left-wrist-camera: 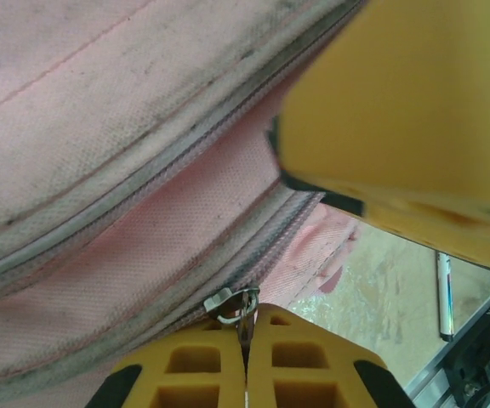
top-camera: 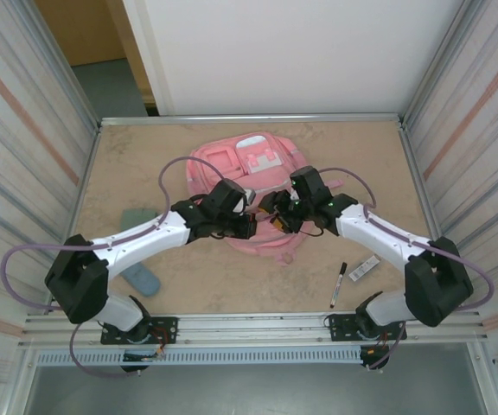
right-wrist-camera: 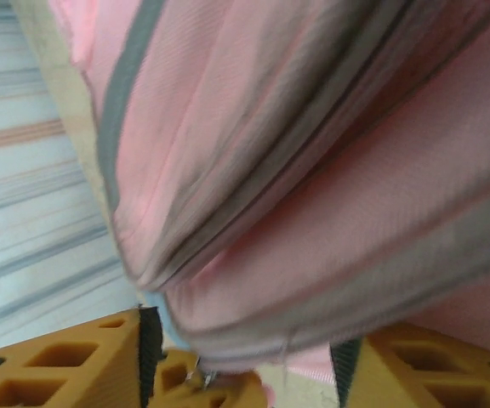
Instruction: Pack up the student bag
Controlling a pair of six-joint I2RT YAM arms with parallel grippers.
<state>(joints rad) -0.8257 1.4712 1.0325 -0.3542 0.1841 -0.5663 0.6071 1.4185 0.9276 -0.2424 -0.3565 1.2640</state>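
Note:
The student bag (top-camera: 247,164) is a pink backpack lying flat in the middle of the table. My two grippers meet over its near edge. My left gripper (top-camera: 249,226) (left-wrist-camera: 247,313) is shut on the small metal zip pull (left-wrist-camera: 235,303) of a grey zip that runs across the pink fabric (left-wrist-camera: 100,127). My right gripper (top-camera: 277,216) (right-wrist-camera: 245,361) stands open, with a fold of the bag's zipped edge (right-wrist-camera: 313,255) lying between its yellow fingers (right-wrist-camera: 66,365). It grips nothing. One of its yellow fingers (left-wrist-camera: 407,110) hangs close above the zip pull in the left wrist view.
A marker pen (top-camera: 339,284) (left-wrist-camera: 443,294) and a small white and black item (top-camera: 363,268) lie on the table near the right arm's base. A blue object (top-camera: 142,278) and a grey-green one (top-camera: 136,220) lie at the left. Striped, cloth-like walls close in both sides.

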